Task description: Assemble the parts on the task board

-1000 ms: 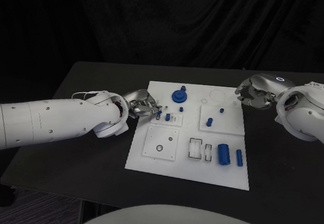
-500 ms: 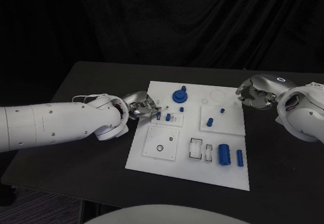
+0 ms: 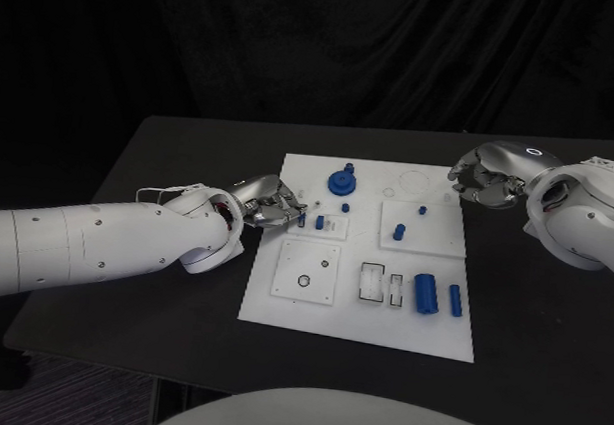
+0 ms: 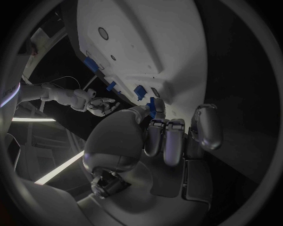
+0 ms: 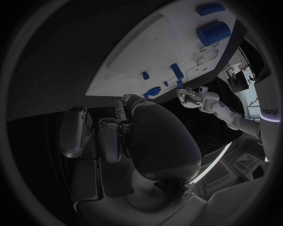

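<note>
Table: I see it plain black.
Task board: white, I note thin dark outlines round its recesses.
Parts: blue, every one I can make out.
Left hand: silver, on my white arm.
Right hand: silver too, arm white.

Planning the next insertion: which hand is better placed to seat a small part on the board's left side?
Probably left. The left hand sits at the task board's left edge and appears to pinch a small blue part beside the small blue peg. The right hand hangs past the far right corner, apparently holding nothing.
</note>
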